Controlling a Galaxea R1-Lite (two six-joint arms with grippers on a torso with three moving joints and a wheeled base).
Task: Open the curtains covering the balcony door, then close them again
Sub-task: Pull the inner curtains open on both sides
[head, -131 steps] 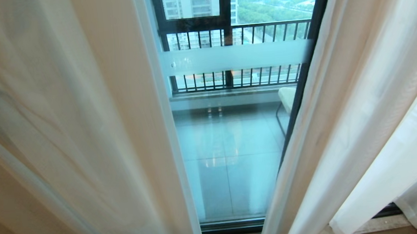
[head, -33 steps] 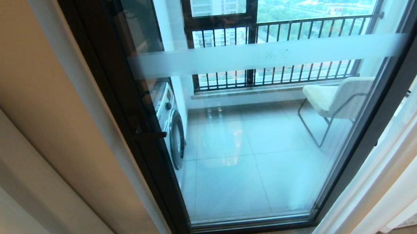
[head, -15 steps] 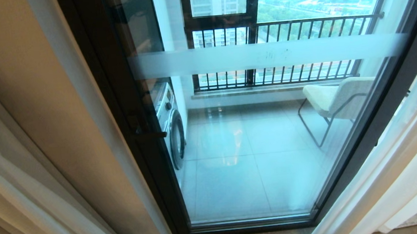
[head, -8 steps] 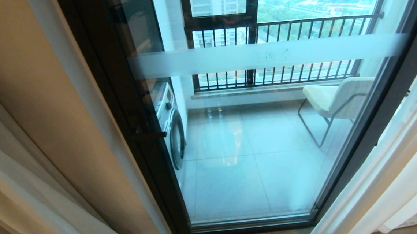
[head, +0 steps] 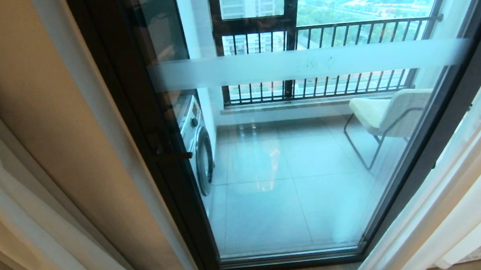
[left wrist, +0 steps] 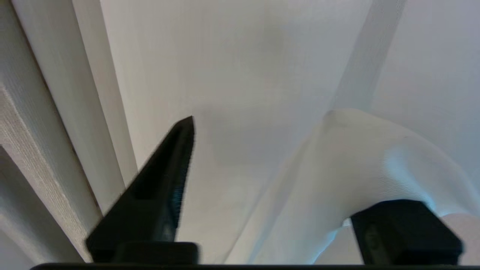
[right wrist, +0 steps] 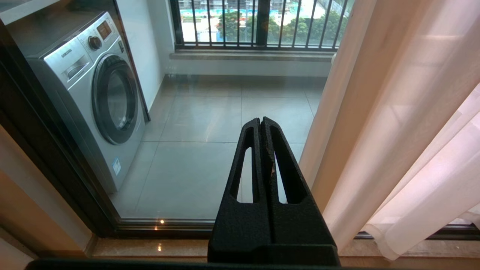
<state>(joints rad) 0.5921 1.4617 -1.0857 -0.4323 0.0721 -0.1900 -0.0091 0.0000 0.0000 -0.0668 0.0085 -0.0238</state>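
On both sides of the balcony door [head: 309, 155] the curtains [head: 461, 204] hang pulled aside, leaving its glass uncovered. Left gripper [left wrist: 270, 165] fingers are spread against curtain folds, gripping nothing; right gripper [right wrist: 261, 123] fingers are pressed together, empty, facing the door.

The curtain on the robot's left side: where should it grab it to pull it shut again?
Probably the loose fold of the left curtain bulging between the left gripper's open fingers. That ridge is narrow enough to pinch, approached head-on; the flat cloth beside it offers nothing.
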